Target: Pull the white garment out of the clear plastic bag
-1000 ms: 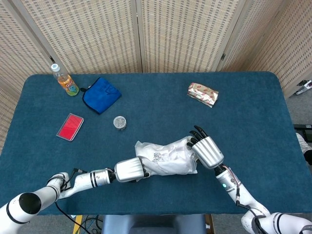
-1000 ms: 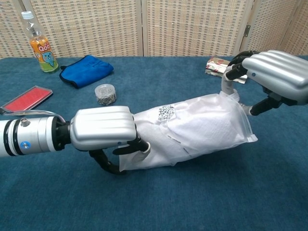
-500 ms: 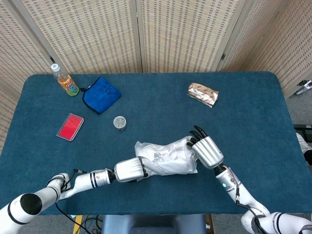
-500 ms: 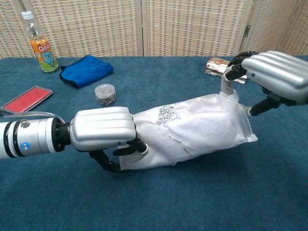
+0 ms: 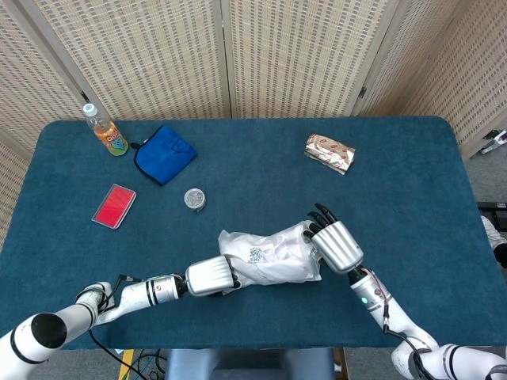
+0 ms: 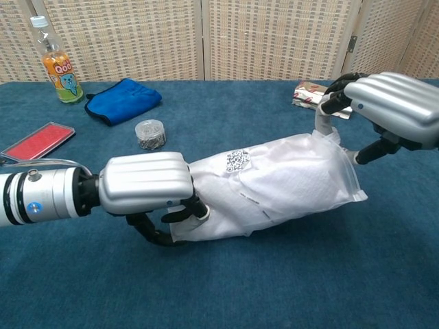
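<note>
a: two hands are on the bag (image 6: 274, 185), one at each end. it lies on the table (image 5: 396, 182) at about 6 o'clock from the middle, near the front edge. the left hand (image 6: 147, 185) grips the bag's 8 o'clock end, fingers curled under and pinching plastic. the right hand (image 6: 391, 110) sits at the 2 o'clock end, fingertips (image 6: 336, 92) curled down on a raised corner of the bag.

b: how far along?

a: early, i'd judge. the garment (image 6: 295, 181) looks wholly inside; no white cloth shows past the plastic. the ends are held, but the pulling out is all left to do.

b: which end is the mouth?

a: cannot tell. the left end is hidden under the hand, and the right end shows a seam-like edge that may be a seal or an opening.

b: is the right hand really pinching?

a: it seems to hold a peak of plastic, but the pads are turned away, so i can't be sure how firm the hold is. the head view shows only the back of that hand (image 5: 337, 245).

b: anything else around?

a: well apart at 10 to 11 o'clock: a bottle (image 5: 104, 131), a blue cloth (image 5: 164, 153), a red card (image 5: 114, 206), a small jar (image 5: 195, 199). a foil packet (image 5: 329, 153) lies at 1 o'clock.
</note>
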`<state>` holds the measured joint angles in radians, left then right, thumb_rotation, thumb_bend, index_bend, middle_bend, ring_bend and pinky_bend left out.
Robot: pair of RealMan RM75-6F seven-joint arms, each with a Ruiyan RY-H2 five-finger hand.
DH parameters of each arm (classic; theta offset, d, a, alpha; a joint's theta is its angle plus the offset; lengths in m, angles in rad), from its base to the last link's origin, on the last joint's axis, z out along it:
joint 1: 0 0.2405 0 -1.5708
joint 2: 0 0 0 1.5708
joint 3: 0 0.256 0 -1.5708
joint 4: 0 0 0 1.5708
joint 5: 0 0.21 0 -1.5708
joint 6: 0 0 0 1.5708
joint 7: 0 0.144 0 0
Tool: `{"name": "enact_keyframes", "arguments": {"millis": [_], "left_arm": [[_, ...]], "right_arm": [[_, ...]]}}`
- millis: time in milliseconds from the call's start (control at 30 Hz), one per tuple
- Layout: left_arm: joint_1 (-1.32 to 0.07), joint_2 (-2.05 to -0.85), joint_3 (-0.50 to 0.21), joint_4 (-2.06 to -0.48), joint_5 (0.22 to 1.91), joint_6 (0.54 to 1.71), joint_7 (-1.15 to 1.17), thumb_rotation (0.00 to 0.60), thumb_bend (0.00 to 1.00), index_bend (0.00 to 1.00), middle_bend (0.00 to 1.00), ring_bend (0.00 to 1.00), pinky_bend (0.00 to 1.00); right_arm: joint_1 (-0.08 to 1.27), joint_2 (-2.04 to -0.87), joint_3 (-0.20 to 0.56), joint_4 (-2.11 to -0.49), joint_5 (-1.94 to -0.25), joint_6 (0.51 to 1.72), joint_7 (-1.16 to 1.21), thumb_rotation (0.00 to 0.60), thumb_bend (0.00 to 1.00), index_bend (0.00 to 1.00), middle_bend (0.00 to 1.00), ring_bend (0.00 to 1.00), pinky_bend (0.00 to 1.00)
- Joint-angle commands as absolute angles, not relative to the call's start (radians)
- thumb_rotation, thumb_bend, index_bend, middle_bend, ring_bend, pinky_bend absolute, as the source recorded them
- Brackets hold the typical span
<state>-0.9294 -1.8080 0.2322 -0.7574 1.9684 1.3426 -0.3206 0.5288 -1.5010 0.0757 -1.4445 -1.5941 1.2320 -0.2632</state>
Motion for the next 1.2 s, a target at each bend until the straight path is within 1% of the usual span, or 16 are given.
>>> {"name": "enact_keyframes", "arguments": {"millis": [33,100,433,867,1200], "left_arm": [[-0.931,-1.806,0.231,-0.762,1.967,1.342,-0.322,0.6,0.42,0.67,0.76,0.79,0.78],[-0.931,-1.805,0.23,-0.766,1.965,1.342,-0.326,0.6,0.45,0.66,0.76,0.79,0.78],[-0.926,-1.802,0.228,-0.768,1.964,1.354,-0.318,0.6,0.49,0.66,0.75,0.79,0.78],[-0.91,-1.79,0.239,-0.76,1.949,1.33,-0.322,0.6,0.5,0.66,0.75,0.79,0.78],[-0.875,-1.738,0.241,-0.759,1.916,1.323,-0.332,0.6,0.5,0.65,0.75,0.79,0.78]], "right_arm": [[0.529,-1.501,0.076,-1.444,-1.594,1.233,-0.262,0.6,0.63,0.82,0.42,0.22,0.15],[0.529,-1.5,0.076,-1.444,-1.594,1.233,-0.261,0.6,0.63,0.82,0.42,0.22,0.15],[0.529,-1.496,0.077,-1.443,-1.591,1.233,-0.258,0.6,0.63,0.82,0.42,0.22,0.15],[0.526,-1.471,0.081,-1.472,-1.598,1.248,-0.251,0.6,0.63,0.82,0.42,0.22,0.15],[0.518,-1.425,0.087,-1.511,-1.611,1.275,-0.236,0.6,0.63,0.84,0.43,0.22,0.15]]}}
